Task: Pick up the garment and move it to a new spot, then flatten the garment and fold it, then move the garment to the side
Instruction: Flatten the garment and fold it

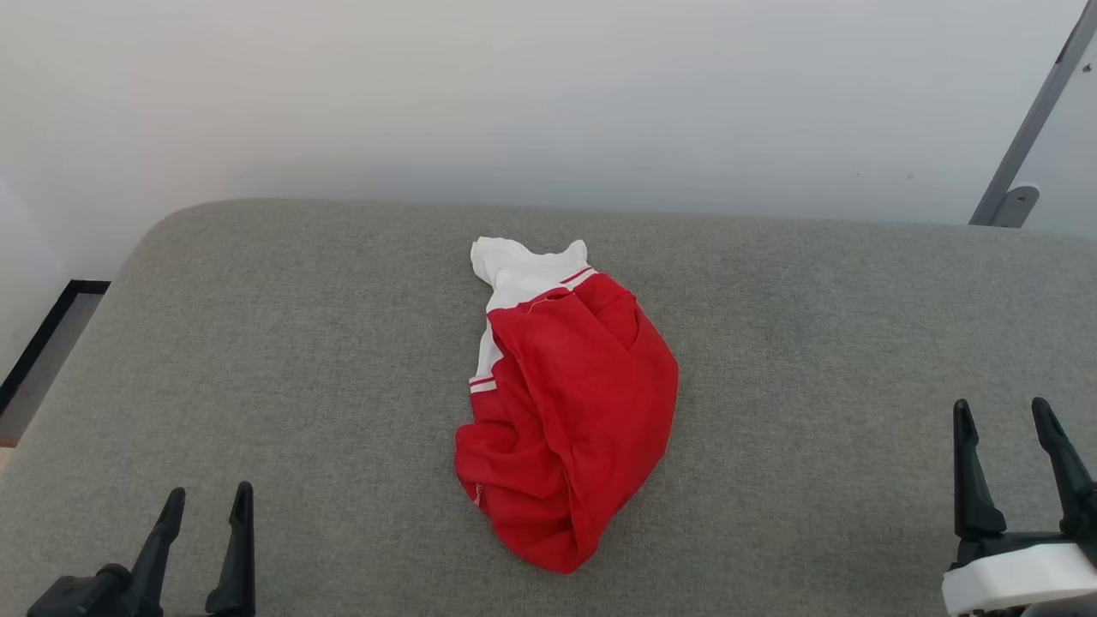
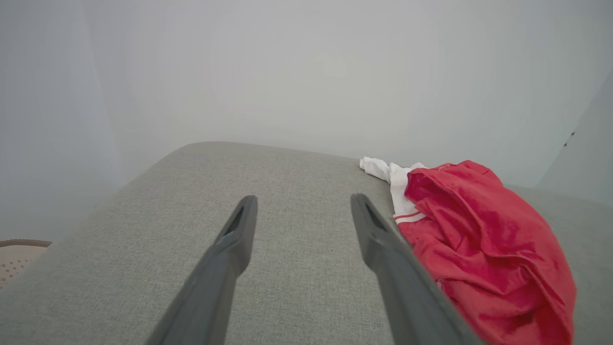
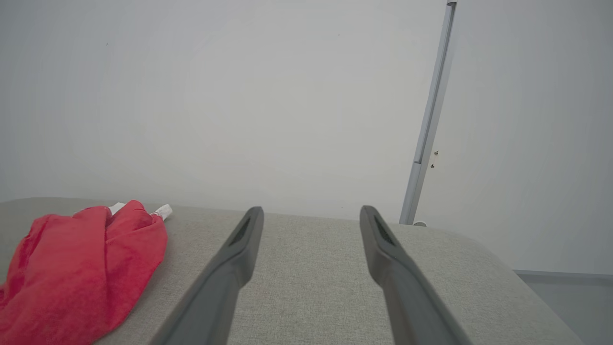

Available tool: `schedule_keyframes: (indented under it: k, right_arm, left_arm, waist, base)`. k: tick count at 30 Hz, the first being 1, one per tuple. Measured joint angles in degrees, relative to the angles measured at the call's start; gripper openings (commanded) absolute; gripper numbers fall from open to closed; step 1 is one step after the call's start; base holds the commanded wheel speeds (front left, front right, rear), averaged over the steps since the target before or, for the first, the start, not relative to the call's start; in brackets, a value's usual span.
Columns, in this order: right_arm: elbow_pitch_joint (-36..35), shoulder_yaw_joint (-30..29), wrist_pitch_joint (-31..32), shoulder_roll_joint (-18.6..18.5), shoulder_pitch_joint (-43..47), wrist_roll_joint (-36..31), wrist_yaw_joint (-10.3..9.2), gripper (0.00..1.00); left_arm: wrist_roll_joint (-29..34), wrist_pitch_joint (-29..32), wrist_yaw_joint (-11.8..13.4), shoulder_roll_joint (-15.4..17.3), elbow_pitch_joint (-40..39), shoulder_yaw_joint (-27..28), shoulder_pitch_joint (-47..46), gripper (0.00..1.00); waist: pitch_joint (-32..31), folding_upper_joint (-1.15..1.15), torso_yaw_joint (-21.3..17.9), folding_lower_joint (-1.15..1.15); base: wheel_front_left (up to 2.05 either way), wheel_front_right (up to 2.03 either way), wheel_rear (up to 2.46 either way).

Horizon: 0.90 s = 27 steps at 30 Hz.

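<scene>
Garment (image 1: 574,411) bright red, white sleeves, red-white striped trim; cushion (image 1: 257,360) grey weave; wall (image 1: 514,94) pale grey.

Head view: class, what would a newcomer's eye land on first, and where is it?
The bright red garment, crumpled with a white sleeve at its far end, lies in the middle of the grey padded surface. The left gripper and right gripper stand open at the view's lower corners, apart from it.
</scene>
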Motion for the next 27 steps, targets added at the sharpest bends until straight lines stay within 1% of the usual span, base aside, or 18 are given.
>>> schedule_keyframes:
  k: [8,12,15,21,27]
  right_arm:
    - [-0.32,1.98,0.00,-0.23,0.13,-0.21,0.00,1.00]
    - [0.51,5.47,0.73,-1.30,-1.07,0.14,0.00,1.00]
    - [1.65,9.18,2.75,-2.82,-3.23,1.34,0.00,1.00]
    - [5.34,18.36,10.35,-7.46,-8.84,5.08,0.00,1.00]
    - [10.63,27.96,23.38,-11.88,-16.43,9.62,0.02,1.00]
  left_arm:
    - [-0.03,0.00,0.00,0.51,-0.36,-1.15,-0.09,1.00]
    - [-0.23,0.00,0.00,0.54,0.02,-2.20,-0.69,1.00]
    - [-0.92,0.00,0.00,0.37,0.47,-2.87,-1.82,1.00]
    - [-2.01,0.00,0.00,-0.68,1.18,-5.10,-4.47,1.00]
    - [-3.28,0.00,0.00,-1.96,1.79,-7.75,-7.03,1.00]
  waist:
    - [0.43,0.00,0.72,0.00]
    - [1.07,0.00,1.86,0.00]
    - [1.59,0.00,3.31,0.00]
    - [3.21,0.00,7.32,0.00]
    - [5.64,0.00,11.74,0.00]
  base:
    - [0.00,0.00,0.00]
    - [0.00,0.00,0.00]
    - [0.00,0.00,0.00]
    - [0.00,0.00,0.00]
    - [0.00,0.00,0.00]
